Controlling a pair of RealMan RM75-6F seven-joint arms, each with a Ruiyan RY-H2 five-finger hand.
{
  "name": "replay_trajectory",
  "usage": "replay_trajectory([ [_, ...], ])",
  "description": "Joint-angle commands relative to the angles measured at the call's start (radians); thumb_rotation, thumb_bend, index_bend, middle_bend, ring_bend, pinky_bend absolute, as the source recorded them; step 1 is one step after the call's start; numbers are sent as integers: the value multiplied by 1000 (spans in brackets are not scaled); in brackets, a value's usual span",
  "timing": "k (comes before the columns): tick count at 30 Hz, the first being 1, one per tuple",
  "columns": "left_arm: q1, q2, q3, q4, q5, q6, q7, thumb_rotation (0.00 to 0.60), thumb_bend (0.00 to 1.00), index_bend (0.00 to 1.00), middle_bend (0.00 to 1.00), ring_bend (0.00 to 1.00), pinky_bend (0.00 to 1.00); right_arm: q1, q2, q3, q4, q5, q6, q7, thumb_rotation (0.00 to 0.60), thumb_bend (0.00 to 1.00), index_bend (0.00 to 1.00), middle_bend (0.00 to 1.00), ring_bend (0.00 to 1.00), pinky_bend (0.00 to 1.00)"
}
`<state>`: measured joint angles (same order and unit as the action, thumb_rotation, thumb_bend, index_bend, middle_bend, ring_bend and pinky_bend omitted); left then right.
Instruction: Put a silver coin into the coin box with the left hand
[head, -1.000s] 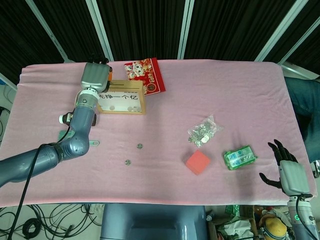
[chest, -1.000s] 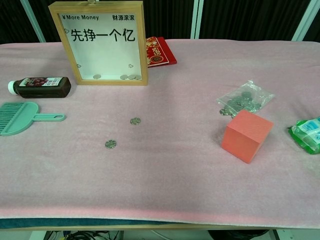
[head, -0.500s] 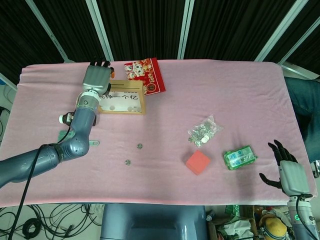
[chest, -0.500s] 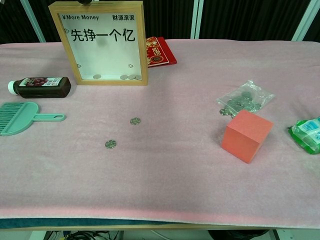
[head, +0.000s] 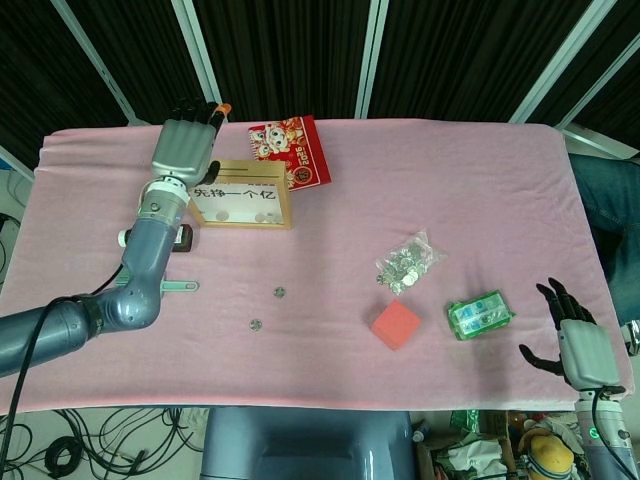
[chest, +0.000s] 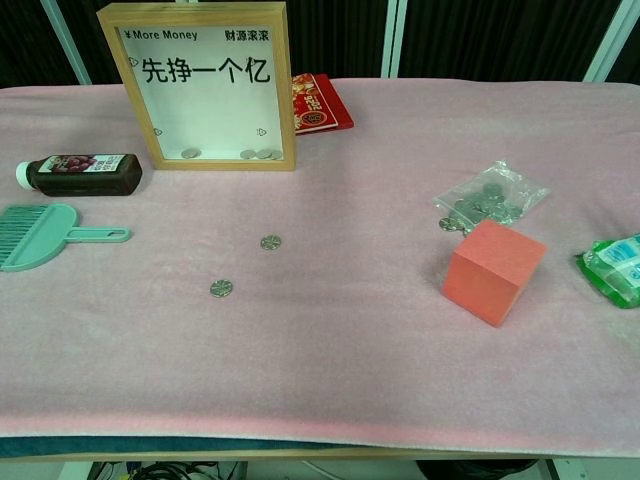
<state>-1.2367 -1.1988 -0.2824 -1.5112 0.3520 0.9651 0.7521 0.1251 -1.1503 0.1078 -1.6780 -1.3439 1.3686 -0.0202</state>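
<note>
Pink cloth (head: 420, 170): left hand (head: 182, 150) open above coin box (head: 242, 194), holding nothing

A robot test lab. A pink cloth-covered tabletop (head: 420, 160) stands before black curtains (head: 290, 55). Loose black cables (head: 80, 450) trail on the floor beneath.

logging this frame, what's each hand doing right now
Left hand: open, holding nothing, above the coin box.
Right hand: open, holding nothing, at the table's near right edge.

Wood-framed coin box (chest: 197, 86), matt pink cloth (chest: 380, 330), shiny metal coins (chest: 270, 242), crinkled clear plastic bag (chest: 492, 204)
</note>
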Motion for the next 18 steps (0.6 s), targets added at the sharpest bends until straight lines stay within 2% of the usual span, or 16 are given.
replay_trajectory([
  [1, 96, 146, -10, -220, 85, 146, -50, 600, 368, 75, 39, 0, 0, 1, -2, 1, 5, -4, 5, -6, 600, 142, 117, 20, 106, 194],
  [5, 234, 273, 22, -435, 188, 261, -138, 600, 362, 71, 27, 0, 0, 2, -3, 1, 13, -15, 12, -13, 600, 142, 117, 20, 105, 194],
  [7, 330, 336, 64, -535, 275, 317, -196, 600, 359, 70, 23, 0, 0, 3, -6, 2, 25, -31, 25, -24, 600, 139, 117, 18, 103, 194],
  [11, 528, 423, 193, -658, 481, 404, -304, 600, 313, 63, 12, 0, 0, 4, -20, 4, 59, -81, 68, -41, 600, 132, 115, 13, 97, 194],
  [12, 593, 441, 233, -674, 564, 431, -352, 600, 312, 59, 10, 0, 0, 4, -26, 3, 72, -97, 82, -43, 600, 131, 115, 11, 95, 194],
  [13, 706, 450, 308, -683, 647, 483, -432, 600, 312, 55, 8, 0, 0, 4, -31, -1, 83, -121, 97, -51, 600, 130, 115, 9, 95, 194],
  [14, 766, 448, 344, -664, 744, 522, -488, 600, 312, 52, 7, 0, 0, 3, -34, -4, 88, -130, 104, -52, 600, 130, 115, 8, 94, 194],
  [18, 909, 408, 429, -544, 940, 600, -627, 600, 312, 49, 6, 0, 0, 1, -39, -9, 96, -150, 117, -54, 600, 130, 115, 6, 93, 193],
])
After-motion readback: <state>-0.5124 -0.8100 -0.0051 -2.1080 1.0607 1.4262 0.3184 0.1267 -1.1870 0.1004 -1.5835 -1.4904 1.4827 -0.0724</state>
